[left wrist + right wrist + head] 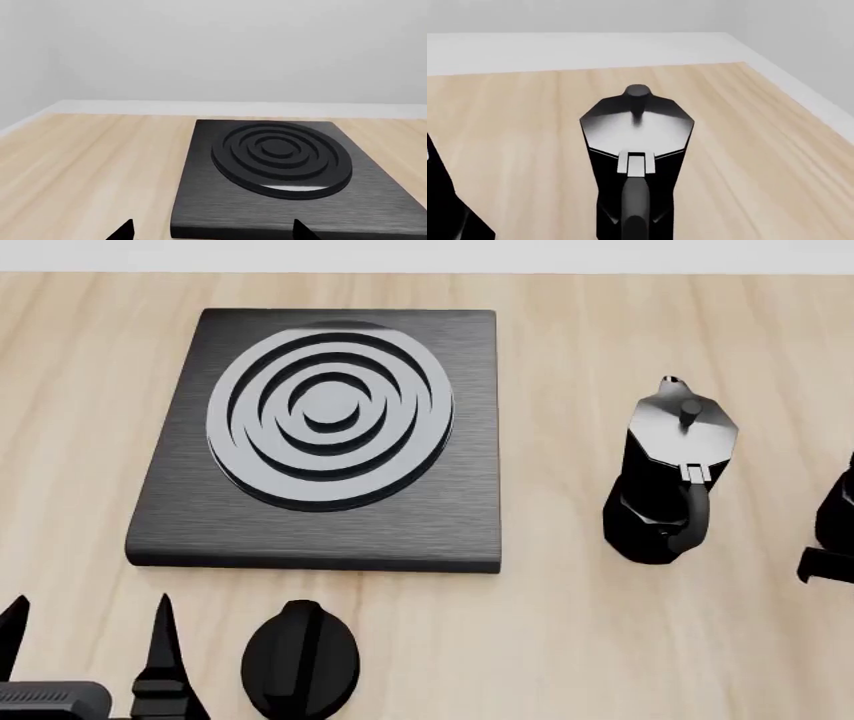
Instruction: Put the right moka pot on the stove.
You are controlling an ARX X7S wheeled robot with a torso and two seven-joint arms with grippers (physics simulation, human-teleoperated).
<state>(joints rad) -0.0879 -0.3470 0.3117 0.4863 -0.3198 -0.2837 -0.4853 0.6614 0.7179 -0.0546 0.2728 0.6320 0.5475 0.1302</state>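
Right moka pot (636,145) fills the middle of my right wrist view, dead ahead at 12 o'clock. It stands upright, with its black loop handle pointing back toward me and its silver-grey lid and black knob on top. My right jaws do not show clearly in any view, so I cannot tell whether they are spread or closed, or whether they are pinching the pot.

My left gripper (87,640) hangs low at 7 o'clock in the head view. Its fingers are spread apart and hold nothing. It sits just beside the black oval knob (300,660).

In the head view the right pot is only a black sliver at the frame's edge, at 3 o'clock. The other moka pot (663,480) stands on the wooden table (574,640) at 2 o'clock, between my pot and the stove (320,430). The stove lies flat at 11 o'clock, and its burner rings are bare.

I judge the step in hand to be the lift and carry. To do it well, I should keep my wrist level. My grip should be on the handle, not on the lid itself, which may hinge. I need to lift high enough to clear the other pot before travelling toward 9 o'clock. A low sweep would likely knock that pot over.
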